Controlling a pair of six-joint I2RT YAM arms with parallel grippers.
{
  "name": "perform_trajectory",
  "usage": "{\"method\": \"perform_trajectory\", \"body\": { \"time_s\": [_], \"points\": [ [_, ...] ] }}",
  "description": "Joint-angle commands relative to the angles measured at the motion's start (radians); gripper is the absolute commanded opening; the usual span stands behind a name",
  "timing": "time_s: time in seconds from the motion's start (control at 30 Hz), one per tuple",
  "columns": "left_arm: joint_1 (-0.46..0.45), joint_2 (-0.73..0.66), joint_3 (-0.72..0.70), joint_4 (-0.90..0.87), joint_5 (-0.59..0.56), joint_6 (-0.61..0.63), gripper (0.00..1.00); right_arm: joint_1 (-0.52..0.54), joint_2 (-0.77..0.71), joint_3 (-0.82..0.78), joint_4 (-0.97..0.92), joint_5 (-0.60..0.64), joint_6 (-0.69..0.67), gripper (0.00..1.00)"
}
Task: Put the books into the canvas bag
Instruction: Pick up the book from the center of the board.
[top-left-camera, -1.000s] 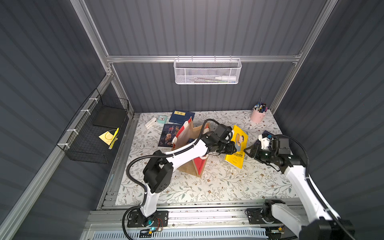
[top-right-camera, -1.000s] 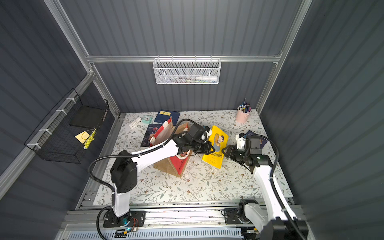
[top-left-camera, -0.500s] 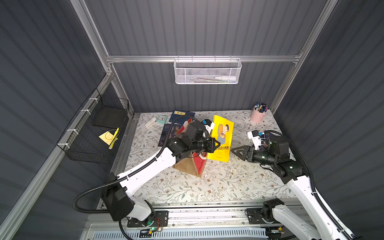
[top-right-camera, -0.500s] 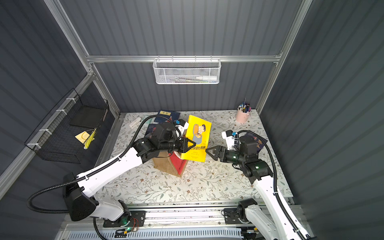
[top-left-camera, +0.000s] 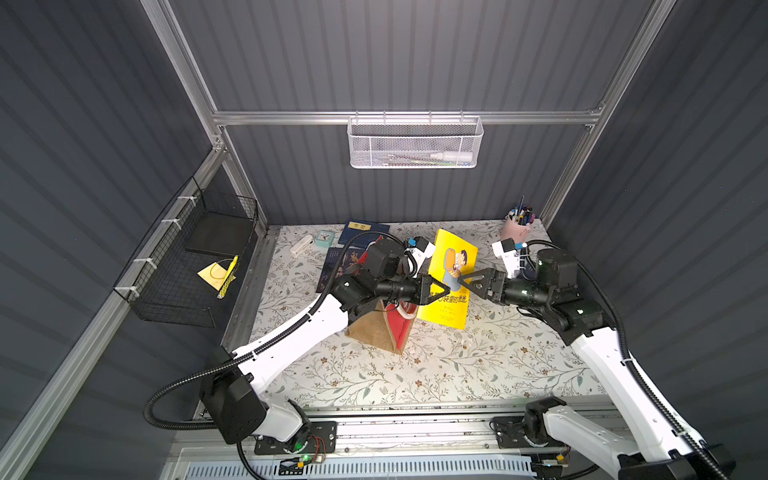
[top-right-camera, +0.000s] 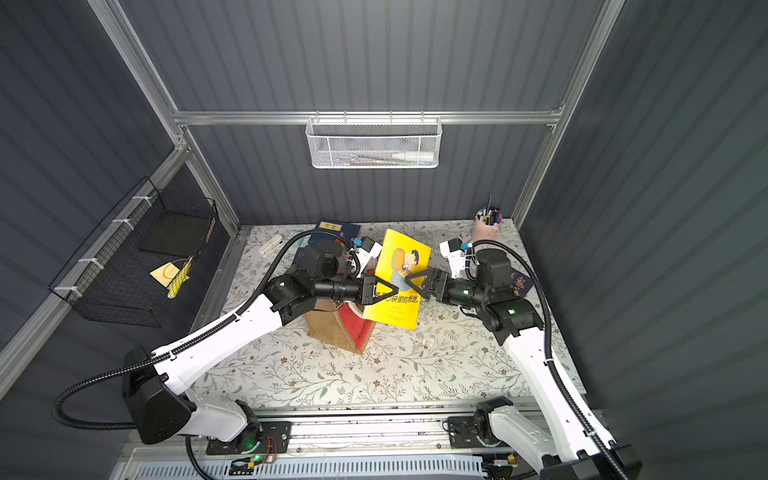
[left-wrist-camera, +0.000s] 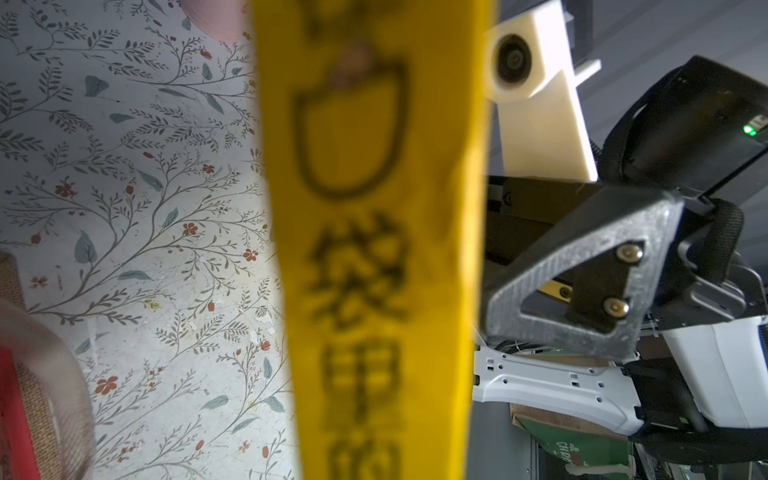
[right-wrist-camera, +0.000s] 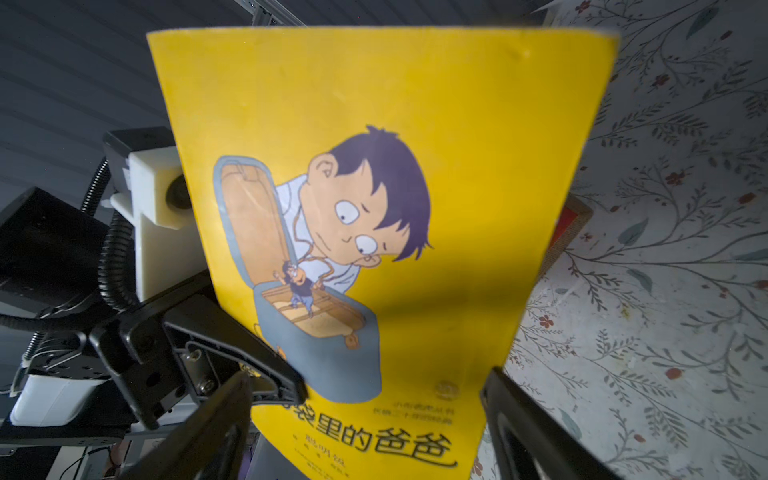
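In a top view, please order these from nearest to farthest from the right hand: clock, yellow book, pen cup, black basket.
1. The yellow book, upright just in front of the right hand.
2. The pen cup, back right corner.
3. The clock, back left of the table.
4. The black basket, on the left wall.

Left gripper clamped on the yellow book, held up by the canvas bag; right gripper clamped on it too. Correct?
Not quite. The right gripper is open: the right wrist view shows its fingers wide apart before the yellow book, gripping nothing. The left gripper is clamped on the book, held up by the canvas bag.
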Motion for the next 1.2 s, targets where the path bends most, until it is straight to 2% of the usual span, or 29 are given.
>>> {"method": "perform_trajectory", "body": {
  "time_s": [0.0,0.2,0.43,0.5,0.63,0.67,0.73,0.83,0.9,0.93,1.07,1.17],
  "points": [
    [0.007,-0.084,-0.04,0.221,0.096,0.013,0.0,-0.002,-0.009,-0.016,0.064,-0.037,0.041,0.89],
    [0.039,-0.134,-0.101,0.329,0.154,0.012,0.0,-0.003,-0.024,-0.069,0.177,-0.062,0.105,0.89],
    [0.055,-0.184,-0.154,0.455,0.161,-0.029,0.0,-0.003,0.015,-0.082,0.337,-0.214,0.18,0.89],
    [0.058,-0.184,-0.155,0.447,0.154,-0.032,0.0,-0.004,0.008,-0.102,0.445,-0.263,0.249,0.84],
    [0.076,-0.169,-0.17,0.459,0.167,-0.078,0.0,-0.003,-0.002,-0.166,0.771,-0.337,0.458,0.62],
    [0.086,-0.166,-0.179,0.478,0.18,-0.101,0.0,-0.002,-0.006,-0.165,0.791,-0.344,0.467,0.53],
    [0.103,-0.156,-0.193,0.512,0.202,-0.139,0.01,-0.002,-0.018,-0.15,0.717,-0.332,0.438,0.39],
    [0.137,-0.145,-0.21,0.554,0.229,-0.179,0.04,-0.003,-0.022,-0.14,0.671,-0.322,0.419,0.23],
    [0.158,-0.132,-0.208,0.556,0.242,-0.187,0.09,-0.003,-0.021,-0.126,0.626,-0.309,0.394,0.17],
    [0.169,-0.123,-0.204,0.553,0.253,-0.19,0.14,-0.003,-0.02,-0.118,0.598,-0.294,0.379,0.14],
    [0.209,-0.113,-0.196,0.52,0.273,-0.205,0.56,-0.003,-0.027,-0.108,0.562,-0.229,0.35,0.07],
    [0.236,-0.136,-0.219,0.506,0.23,-0.229,0.7,-0.003,-0.025,-0.098,0.567,-0.206,0.351,0.06]
  ]
}}
